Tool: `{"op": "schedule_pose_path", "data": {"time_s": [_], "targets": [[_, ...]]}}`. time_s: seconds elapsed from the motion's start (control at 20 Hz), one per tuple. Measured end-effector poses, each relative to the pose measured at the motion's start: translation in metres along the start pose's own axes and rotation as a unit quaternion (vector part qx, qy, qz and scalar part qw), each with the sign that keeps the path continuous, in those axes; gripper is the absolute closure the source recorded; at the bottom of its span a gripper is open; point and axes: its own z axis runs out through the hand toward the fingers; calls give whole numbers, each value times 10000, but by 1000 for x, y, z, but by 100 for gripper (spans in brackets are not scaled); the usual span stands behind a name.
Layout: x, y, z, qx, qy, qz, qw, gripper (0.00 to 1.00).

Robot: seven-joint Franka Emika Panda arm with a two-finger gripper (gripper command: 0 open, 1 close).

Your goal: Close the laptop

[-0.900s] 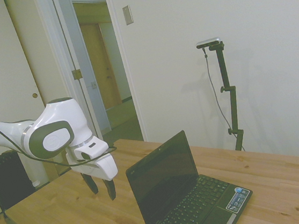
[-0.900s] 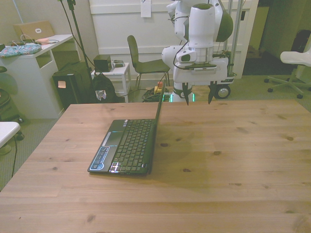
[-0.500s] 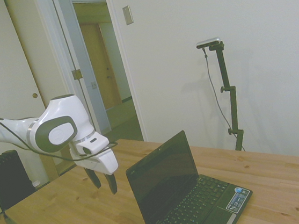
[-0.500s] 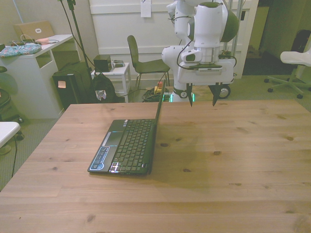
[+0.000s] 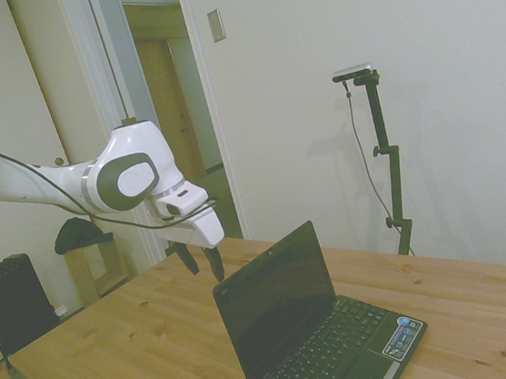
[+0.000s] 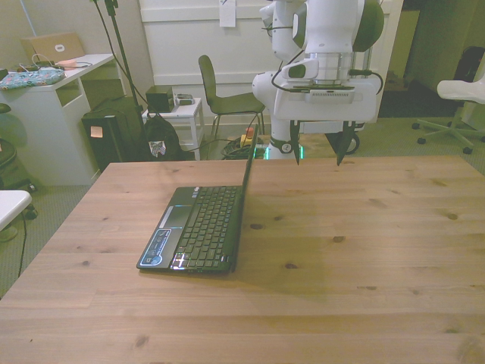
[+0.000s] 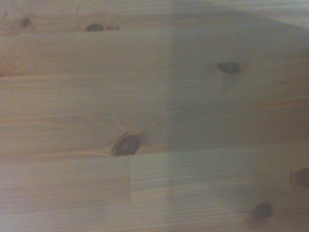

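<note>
The laptop (image 6: pixel 201 226) sits open on the wooden table (image 6: pixel 364 258), left of centre in the front view and at the lower middle of the side view (image 5: pixel 315 329), its lid standing roughly upright with the dark screen facing the front view's left. Its black keyboard lies flat on the wood, and a blue-and-white sticker (image 5: pixel 402 337) marks the palm-rest corner nearest the side view's lower right. The gripper (image 6: pixel 319 149) hangs in the upper middle of the front view, above the table's far edge and on the back side of the lid, toward the front view's right of it. In the side view the gripper (image 5: pixel 202 262) appears left of centre, near the lid's upper corner but apart from it. Its two dark fingers point down, spread wide, with nothing between them. The wrist view shows only bare, knotted table (image 7: pixel 145 96) planks, blurred, with what may be a shadow across one half.
</note>
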Motion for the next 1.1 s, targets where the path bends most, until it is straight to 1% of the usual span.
{"op": "schedule_pose_path", "data": {"time_s": [0.35,0.55,0.7,1.1], "targets": [[39,9,-3,-48,-59,363,9993,100],[54,11,-5,-62,-75,485,9988,100],[66,12,-1,-75,-93,579,9982,100],[72,16,2,-125,-166,663,9976,100]]}}
